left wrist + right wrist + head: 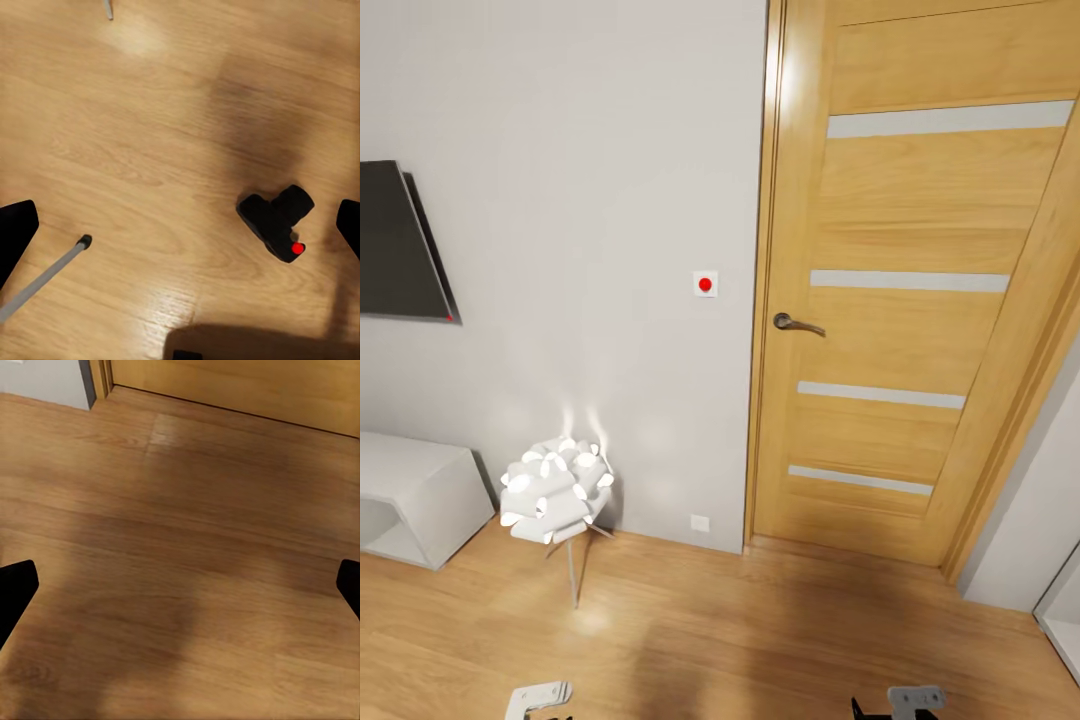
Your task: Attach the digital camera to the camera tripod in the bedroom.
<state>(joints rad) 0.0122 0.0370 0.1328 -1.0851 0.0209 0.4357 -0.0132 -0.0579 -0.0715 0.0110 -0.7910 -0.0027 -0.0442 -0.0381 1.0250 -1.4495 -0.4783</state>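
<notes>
A plain white wall (pixel 580 200) and a light wood plank floor (pixel 740 620) frame the scene, and set into the wall stands the tall honey-coloured wooden door (pixel 920 300) with pale horizontal glass strips and a dark metal lever handle (pixel 797 323). A flat black panel (pixel 400 245) hangs on the wall at the head view's left edge, above a low white open-fronted cabinet (pixel 420 495) on the floor in the corner. Beside the cabinet stands the white flower-shaped lamp on thin legs (pixel 557 488), glowing against the wall; it is not the tripod. Smaller still are a white wall switch with a red dot (pixel 705 284) and a white socket plate (pixel 700 522) near the skirting. In the left wrist view the small matte black boxy digital camera with a red button (pixel 276 222) lies on the bare floor, well apart from a silver metal leg with a black foot (pixel 46 276), probably one leg of the camera tripod. The left gripper (pixel 180 232) hangs above the floor with its dark fingers spread wide and nothing between them; the right gripper (pixel 180 592) is likewise spread over bare boards. I judge the task at its start: the camera not yet picked up. The next move calls for lowering the left gripper over the camera body and closing squarely on it.
</notes>
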